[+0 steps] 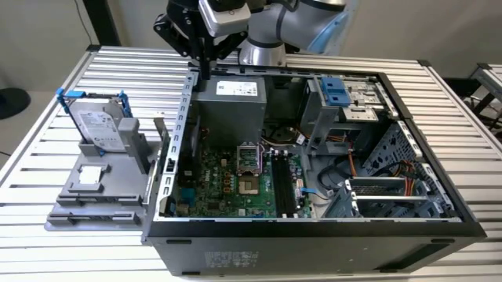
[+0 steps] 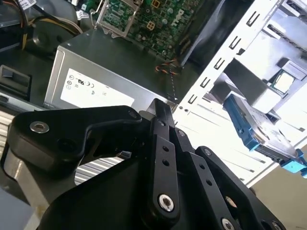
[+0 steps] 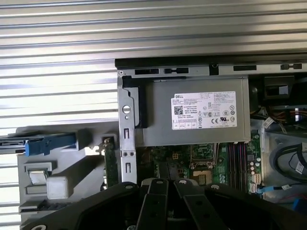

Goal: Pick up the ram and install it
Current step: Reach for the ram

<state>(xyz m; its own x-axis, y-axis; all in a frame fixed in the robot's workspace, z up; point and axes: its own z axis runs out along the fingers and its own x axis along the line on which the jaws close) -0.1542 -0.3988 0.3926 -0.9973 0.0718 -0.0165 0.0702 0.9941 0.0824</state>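
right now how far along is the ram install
Nothing looks done: the black memory slots look empty. The end effector hangs just above a corner of the power supply; whether it holds the ram I can't tell. Seating it in a slot is left.

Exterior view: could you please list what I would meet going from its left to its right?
Silver hard drive in a blue-edged frame, green motherboard, long black memory slots, perforated grey metal drive cage.

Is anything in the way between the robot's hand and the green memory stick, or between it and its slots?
Nothing visible lies between the hand, above the case wall, and the memory stick standing in the gray tray outside it. That wall stands between the stick and the black slots.
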